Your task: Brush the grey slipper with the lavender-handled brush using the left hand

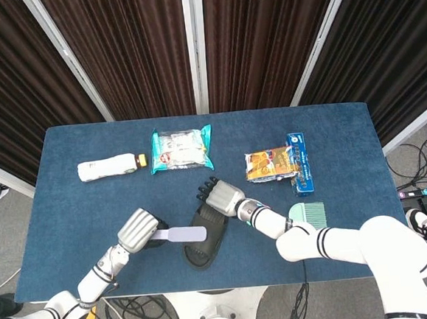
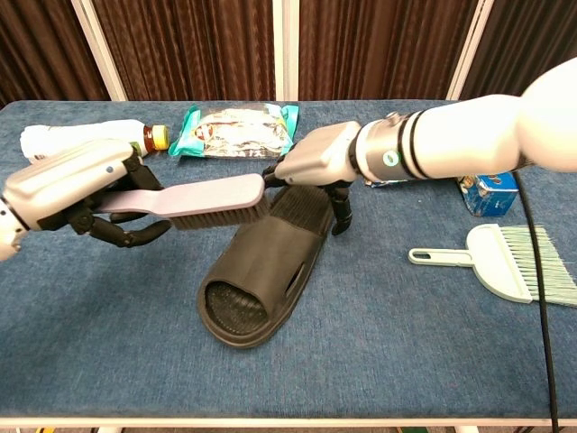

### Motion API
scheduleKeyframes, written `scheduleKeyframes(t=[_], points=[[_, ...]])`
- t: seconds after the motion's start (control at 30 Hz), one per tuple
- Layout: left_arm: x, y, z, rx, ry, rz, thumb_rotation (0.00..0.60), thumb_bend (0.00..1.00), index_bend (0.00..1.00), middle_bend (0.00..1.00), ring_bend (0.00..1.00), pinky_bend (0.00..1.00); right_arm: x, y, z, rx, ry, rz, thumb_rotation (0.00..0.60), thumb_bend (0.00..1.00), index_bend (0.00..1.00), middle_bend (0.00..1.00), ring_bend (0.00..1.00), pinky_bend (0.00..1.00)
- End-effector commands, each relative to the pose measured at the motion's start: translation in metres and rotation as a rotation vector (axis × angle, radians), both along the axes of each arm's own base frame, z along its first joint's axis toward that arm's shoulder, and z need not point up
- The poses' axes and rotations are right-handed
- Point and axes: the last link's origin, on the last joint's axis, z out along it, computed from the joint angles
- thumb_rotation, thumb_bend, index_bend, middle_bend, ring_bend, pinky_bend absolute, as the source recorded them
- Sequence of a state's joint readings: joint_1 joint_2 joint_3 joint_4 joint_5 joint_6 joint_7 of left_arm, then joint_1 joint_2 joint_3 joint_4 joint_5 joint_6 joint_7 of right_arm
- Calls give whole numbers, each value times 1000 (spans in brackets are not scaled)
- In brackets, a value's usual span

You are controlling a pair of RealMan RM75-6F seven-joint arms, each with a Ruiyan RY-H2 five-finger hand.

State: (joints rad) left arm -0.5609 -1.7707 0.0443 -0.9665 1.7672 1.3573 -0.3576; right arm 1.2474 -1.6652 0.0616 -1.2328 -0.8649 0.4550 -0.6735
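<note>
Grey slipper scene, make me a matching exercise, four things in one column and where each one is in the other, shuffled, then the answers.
Things:
1. lavender-handled brush
2. grey slipper
3. bottle
4. dustpan brush

Places:
A. lying at the table's far left
B. gripped in the left hand
C. on the table near its right side
D. under the right hand, mid-table

Pairs: 1-B, 2-D, 3-A, 4-C

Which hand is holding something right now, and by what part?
The left hand grips the lavender-handled brush by its handle. The right hand rests on the grey slipper, gripping nothing.
</note>
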Motion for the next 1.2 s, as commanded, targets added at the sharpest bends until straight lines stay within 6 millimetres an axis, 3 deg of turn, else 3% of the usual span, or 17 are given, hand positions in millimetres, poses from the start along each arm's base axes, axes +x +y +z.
scheduleKeyframes(t=[0.03, 0.27, 0.33, 0.43, 0.53, 0.93, 1.2], points=[[2, -1, -2, 0, 11, -13, 600, 433, 1000, 1000, 1000, 1000, 3, 0, -9, -2, 25, 7, 600, 76, 0, 0, 0, 0], [3, -1, -8, 1, 26, -22, 600, 433, 1000, 1000, 1000, 1000, 13, -1, -20, -6, 35, 14, 600, 93, 12, 33, 0, 0], [3, -1, -10, 1, 38, -30, 600, 433, 1000, 1000, 1000, 1000, 14, -2, -20, -18, 25, 22, 600, 117, 106, 124, 8, 7], [3, 3, -13, 0, 59, -38, 600, 433, 1000, 1000, 1000, 1000, 14, -2, -19, -28, 2, 23, 600, 153, 334, 300, 110, 99], [2, 9, -16, 16, 76, -43, 600, 433, 1000, 1000, 1000, 1000, 9, -3, -14, -36, -7, 18, 600, 166, 438, 385, 187, 179], [10, 42, -31, 45, 136, -37, 600, 433, 1000, 1000, 1000, 1000, 3, -9, -6, -61, -34, -30, 600, 167, 477, 419, 215, 221], [7, 31, -42, -2, 213, -116, 600, 439, 1000, 1000, 1000, 1000, 7, -11, -5, -73, -47, -42, 600, 174, 488, 433, 225, 232]])
